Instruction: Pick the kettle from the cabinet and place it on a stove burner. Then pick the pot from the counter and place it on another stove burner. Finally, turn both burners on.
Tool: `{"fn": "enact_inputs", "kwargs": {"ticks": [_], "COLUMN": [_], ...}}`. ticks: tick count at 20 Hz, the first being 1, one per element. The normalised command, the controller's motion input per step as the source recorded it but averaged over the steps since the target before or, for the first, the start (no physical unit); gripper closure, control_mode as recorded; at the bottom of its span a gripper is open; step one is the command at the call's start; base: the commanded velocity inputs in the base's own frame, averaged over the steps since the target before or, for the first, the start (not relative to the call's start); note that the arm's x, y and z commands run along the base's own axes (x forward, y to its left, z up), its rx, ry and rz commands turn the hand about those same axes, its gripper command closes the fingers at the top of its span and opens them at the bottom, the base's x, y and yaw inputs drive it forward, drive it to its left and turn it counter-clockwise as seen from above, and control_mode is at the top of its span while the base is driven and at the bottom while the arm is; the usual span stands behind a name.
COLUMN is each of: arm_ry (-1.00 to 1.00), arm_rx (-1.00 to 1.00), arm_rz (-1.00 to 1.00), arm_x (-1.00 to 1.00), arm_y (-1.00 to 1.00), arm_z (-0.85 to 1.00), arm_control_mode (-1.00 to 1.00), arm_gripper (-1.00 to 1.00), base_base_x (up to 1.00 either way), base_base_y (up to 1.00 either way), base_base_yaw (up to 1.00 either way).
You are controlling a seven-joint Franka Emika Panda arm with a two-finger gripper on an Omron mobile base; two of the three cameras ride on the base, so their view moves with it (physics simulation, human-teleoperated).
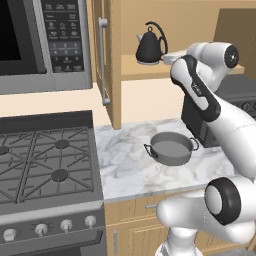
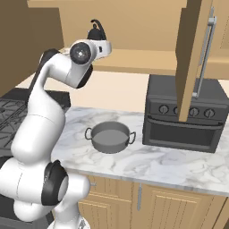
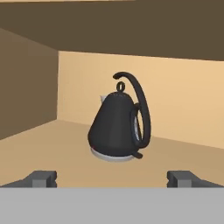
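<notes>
Black kettle (image 3: 114, 129) mid-shelf, wide-spread gripper (image 3: 112, 178) short.

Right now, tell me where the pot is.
The pot sits on the marble counter, right of the stove in the left base view, with the dark oven behind it to the right.

Even, bright rendered light, soft and slightly blurred throughout; the cabinet (image 3: 26, 87) interior's side wall lies in shade.

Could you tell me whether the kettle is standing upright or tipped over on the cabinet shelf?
Upright: the kettle rests flat on its silver base ring on the shelf, handle arching overhead.
</notes>
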Motion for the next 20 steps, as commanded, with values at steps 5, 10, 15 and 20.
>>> {"fn": "enact_inputs", "kwargs": {"ticks": [5, 10, 15, 20], "arm_ry": [0.0, 0.0, 0.0, 0.0], "arm_rx": [0.0, 0.02, 0.01, 0.0], "arm_rz": [0.09, 0.09, 0.07, 0.05], "arm_x": [0.26, 0.3, 0.37, 0.35], "arm_y": [-0.27, -0.28, -0.18, -0.05], "arm_z": [0.0, 0.0, 0.0, 0.0], "arm_control_mode": [-1.0, -1.0, -1.0, -1.0], "arm_gripper": [-1.0, -1.0, -1.0, -1.0], "base_base_x": [0.0, 0.0, 0.0, 0.0], "base_base_y": [0.0, 0.0, 0.0, 0.0], "base_base_yaw": [0.0, 0.0, 0.0, 0.0]}}
